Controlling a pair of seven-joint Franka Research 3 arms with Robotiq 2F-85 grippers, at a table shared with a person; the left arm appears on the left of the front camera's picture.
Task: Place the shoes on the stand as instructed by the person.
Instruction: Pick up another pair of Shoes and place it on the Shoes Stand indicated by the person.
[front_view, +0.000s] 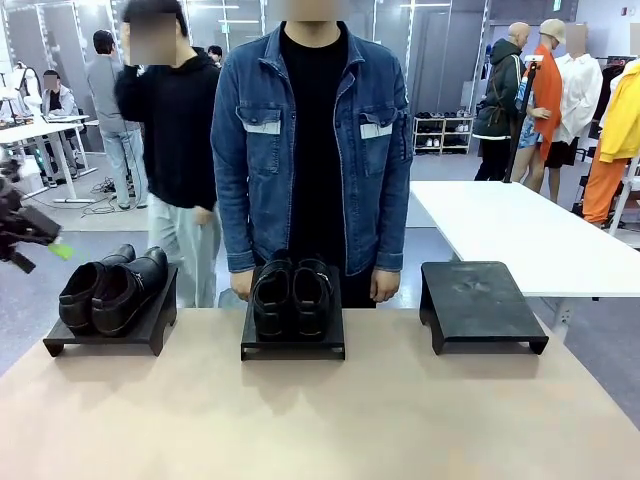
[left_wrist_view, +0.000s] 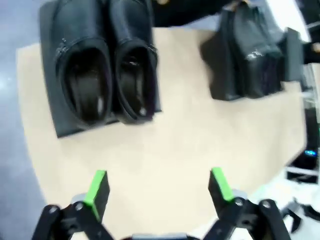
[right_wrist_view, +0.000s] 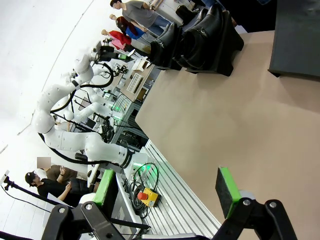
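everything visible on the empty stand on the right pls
The low black rectangular stand sits on the tan tabletop at the far right of the row of three, in front of the person's side. Flat matte top with faint scuffs, short leg panels at each end, looks like painted wood or board. It stands level and upright, carries no shoes, and touches just the table.

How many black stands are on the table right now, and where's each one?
3. The left stand holds a pair of black shoes, the middle stand holds the buckle-trimmed pair before the person, the right stand is bare.
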